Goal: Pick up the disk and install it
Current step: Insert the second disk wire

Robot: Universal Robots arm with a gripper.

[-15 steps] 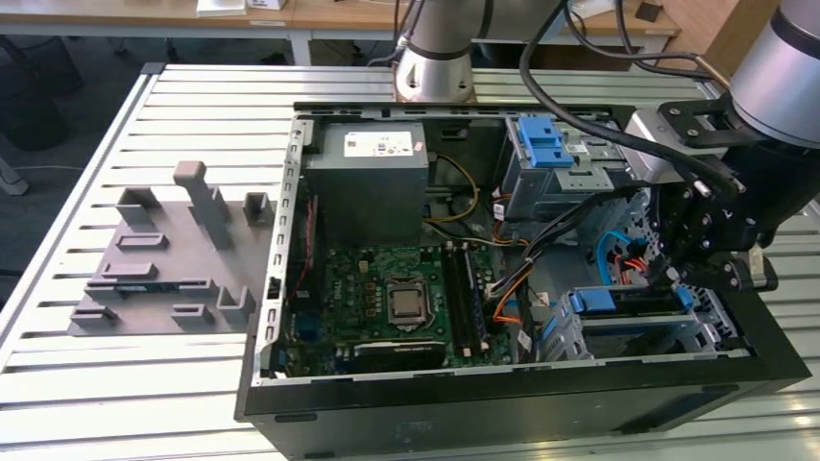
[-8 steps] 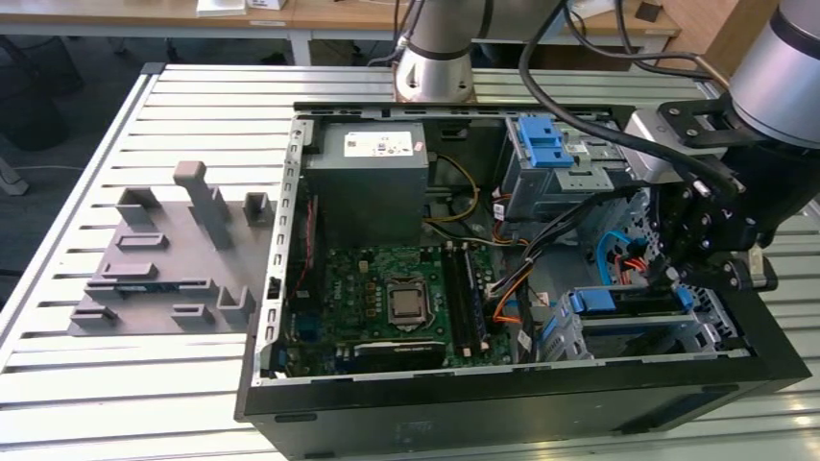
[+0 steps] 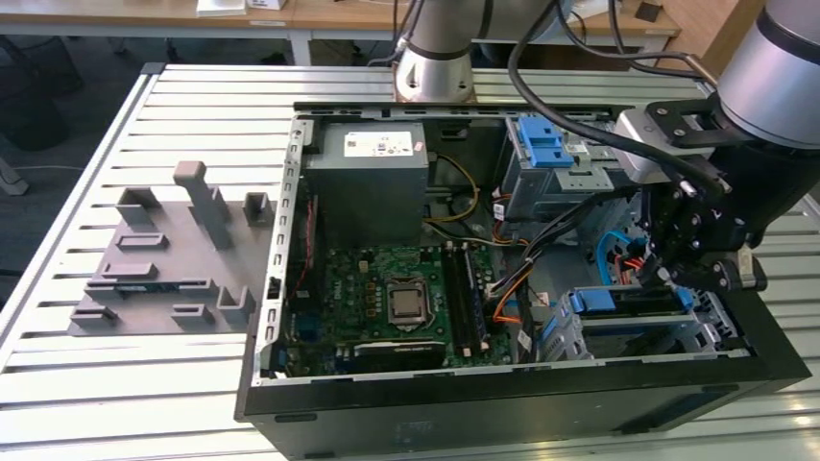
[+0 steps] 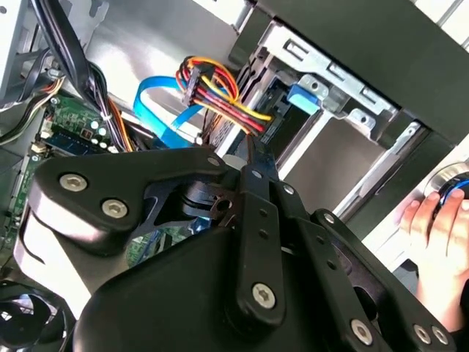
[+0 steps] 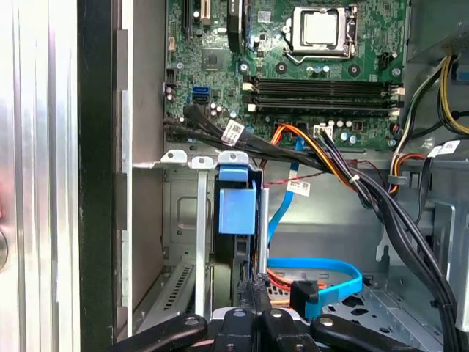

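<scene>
The disk (image 3: 625,302) sits on edge inside the grey metal drive cage (image 3: 698,336) at the case's front corner, on the exterior view's right. Its blue carrier shows on top. In the first wrist view the carrier's blue tab (image 5: 237,204) stands between the cage's metal rails. In the second wrist view the disk (image 4: 300,99) is slotted under the cage's edge. My gripper (image 3: 663,280) hangs just above the disk. Its thin fingers (image 5: 256,287) are pressed together and shut on nothing, and their tips (image 4: 253,155) are a short way from the carrier.
The open computer case (image 3: 513,403) lies on a slatted metal table (image 3: 77,403). Bundles of power cables (image 4: 220,95) and a blue data cable (image 5: 322,275) run close to the cage. A grey fixture (image 3: 160,259) stands at the exterior view's left. A person's hand (image 4: 440,227) rests beside the case.
</scene>
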